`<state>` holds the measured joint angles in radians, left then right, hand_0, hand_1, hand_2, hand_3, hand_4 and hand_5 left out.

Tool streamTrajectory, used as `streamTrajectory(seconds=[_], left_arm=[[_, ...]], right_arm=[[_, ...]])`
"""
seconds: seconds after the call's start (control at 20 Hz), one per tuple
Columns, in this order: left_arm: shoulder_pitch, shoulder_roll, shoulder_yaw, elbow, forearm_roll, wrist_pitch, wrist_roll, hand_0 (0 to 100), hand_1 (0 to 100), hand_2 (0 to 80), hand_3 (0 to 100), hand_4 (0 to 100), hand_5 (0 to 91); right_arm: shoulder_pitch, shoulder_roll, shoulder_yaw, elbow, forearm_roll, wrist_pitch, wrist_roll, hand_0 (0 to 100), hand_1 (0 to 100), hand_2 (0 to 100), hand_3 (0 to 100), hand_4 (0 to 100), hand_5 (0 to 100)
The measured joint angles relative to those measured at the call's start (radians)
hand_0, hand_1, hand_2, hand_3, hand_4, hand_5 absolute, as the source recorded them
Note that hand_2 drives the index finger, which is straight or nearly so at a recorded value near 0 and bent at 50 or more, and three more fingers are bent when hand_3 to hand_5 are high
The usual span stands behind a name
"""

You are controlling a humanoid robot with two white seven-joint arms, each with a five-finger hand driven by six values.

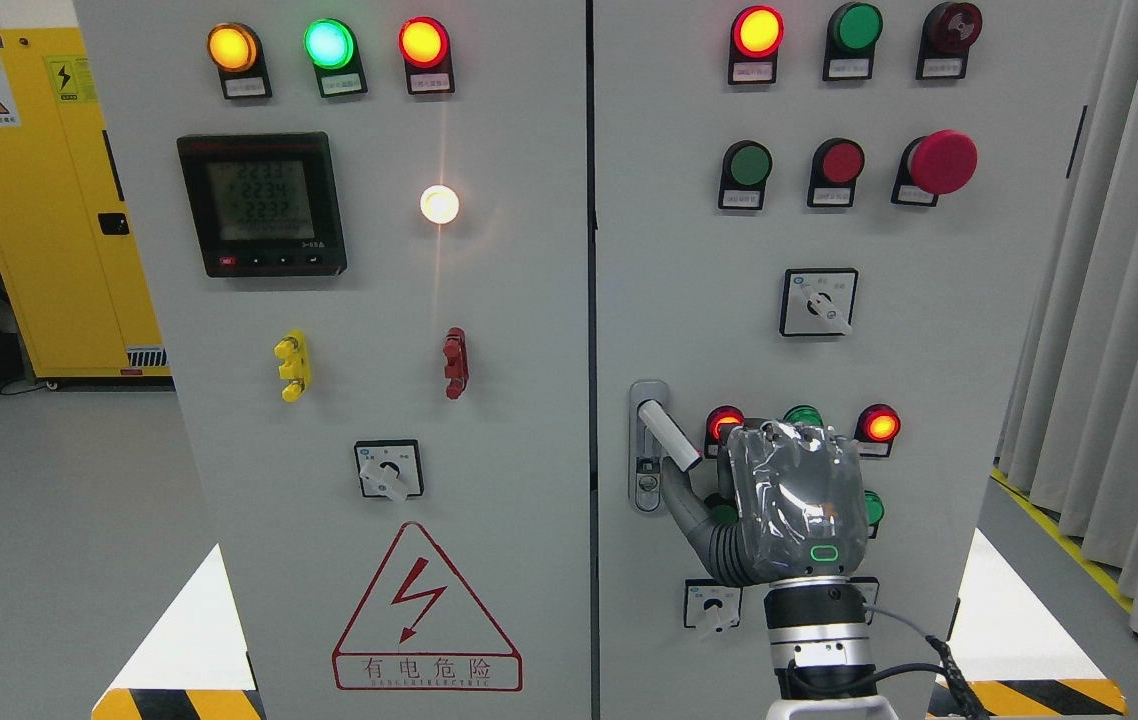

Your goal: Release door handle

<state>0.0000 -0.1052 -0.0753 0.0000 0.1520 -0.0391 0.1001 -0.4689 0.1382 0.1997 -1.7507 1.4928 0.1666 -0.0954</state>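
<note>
The door handle is a silver lever on the left edge of the right cabinet door. It is swung out of its grey recessed plate and points down to the right. My right hand, wrapped in clear film, is held up in front of the door just right of the handle, with its back toward the camera. Its thumb is spread out to the left, with the tip just under the handle's free end. The other fingers point at the door and do not wrap around the handle. The left arm is out of view.
Lit push buttons and a rotary switch sit on the door around my hand. The left cabinet door carries a meter, lamps and a warning triangle. A yellow cabinet stands at the left and grey curtains at the right.
</note>
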Motion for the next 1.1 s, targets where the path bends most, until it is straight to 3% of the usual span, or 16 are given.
streamTrajectory(seconds=[0.6, 1.1], left_arm=[[0.0, 0.0, 0.0, 0.0, 0.0, 0.0, 0.0, 12, 56, 0.0, 0, 0, 0.0], [0.0, 0.0, 0.0, 0.0, 0.0, 0.0, 0.0, 12, 56, 0.0, 0, 0, 0.0]], right_arm=[[0.001, 0.0, -0.004, -0.002, -0.001, -0.001, -0.001, 50, 42, 91, 100, 100, 100], [0.001, -0.001, -0.006, -0.003, -0.002, -0.005, -0.004, 57, 40, 90, 100, 100, 100]])
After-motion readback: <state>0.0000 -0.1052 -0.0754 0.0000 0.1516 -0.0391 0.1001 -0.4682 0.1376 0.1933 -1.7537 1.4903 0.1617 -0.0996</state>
